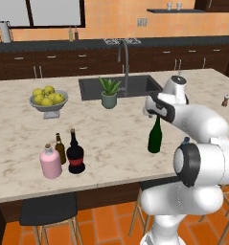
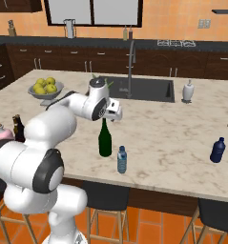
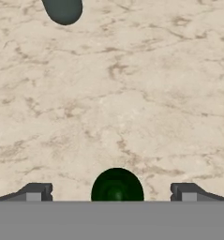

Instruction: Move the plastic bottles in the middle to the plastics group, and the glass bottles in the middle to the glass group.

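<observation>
Directly above the island counter (image 1: 20, 115), the gripper (image 3: 111, 192) hangs pointing straight down with its jaws spread wide and nothing between them. Seen from the hand camera, the round top of the green wine bottle (image 1: 155, 136) sits centred between the two fingertips (image 3: 36, 192), so the bottle's long axis, which is upright, runs in line with the gripper's approach. The gripper is just over the neck; whether it touches the glass cannot be told. The coming move appears to be a straight descent followed by a closing of the jaws on the neck.

Just beside the green bottle, toward the counter's near edge, stands the small blue-capped water bottle (image 2: 121, 159), upright and apart from it. Well off to the robot's left, the glass group stands near the front edge: the pink flask (image 1: 51, 162), the small brown bottle (image 1: 60, 148) and, beside them, the black bottle with the red band (image 1: 75, 154). Farther back lie a fruit bowl (image 1: 49, 103), a potted plant (image 1: 109, 93) and the sink (image 1: 92, 88).
</observation>
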